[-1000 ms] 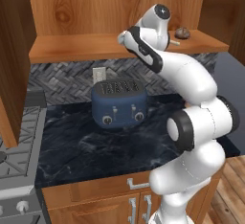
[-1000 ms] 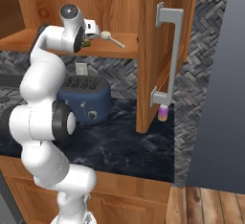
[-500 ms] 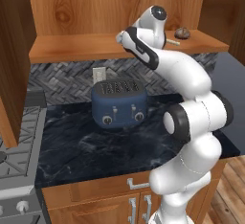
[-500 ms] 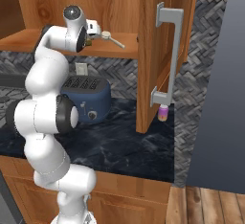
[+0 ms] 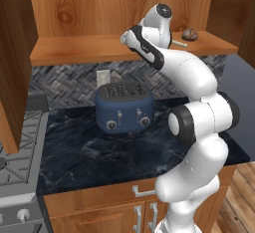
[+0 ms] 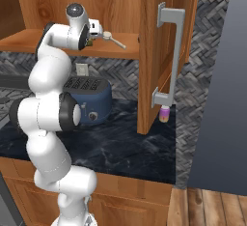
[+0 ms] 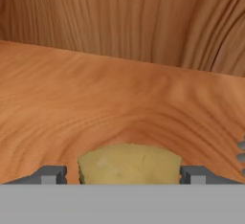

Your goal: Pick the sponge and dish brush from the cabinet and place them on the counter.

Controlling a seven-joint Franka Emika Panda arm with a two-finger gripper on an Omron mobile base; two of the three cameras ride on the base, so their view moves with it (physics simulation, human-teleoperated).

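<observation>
The yellow sponge (image 7: 129,163) lies on the shelf of the reddish-brown cabinet (image 5: 74,48), directly between my fingertips (image 7: 48,175). My gripper (image 7: 123,175) stands open around it, with a thin gap on the left side. From the right base view, the gripper (image 6: 96,29) reaches into the cabinet (image 6: 154,36) at shelf height. The dish brush (image 6: 116,40) lies on the shelf just right of the hand, its round white head nearest the gripper. Its cream handle (image 5: 179,43) pokes out past my wrist. The dark marbled counter (image 5: 99,152) stretches below.
A blue toaster (image 5: 123,108) stands on the counter under the shelf. A dark brown lump (image 5: 190,34) sits at the shelf's right end. The open cabinet door with silver handle (image 6: 173,56) hangs right of the arm, above a purple jar (image 6: 164,115). The stove (image 5: 15,167) is at left.
The hand has eased slightly further into the cabinet and the jaws have come in a little toward the sponge. Sponge and brush have not moved.
</observation>
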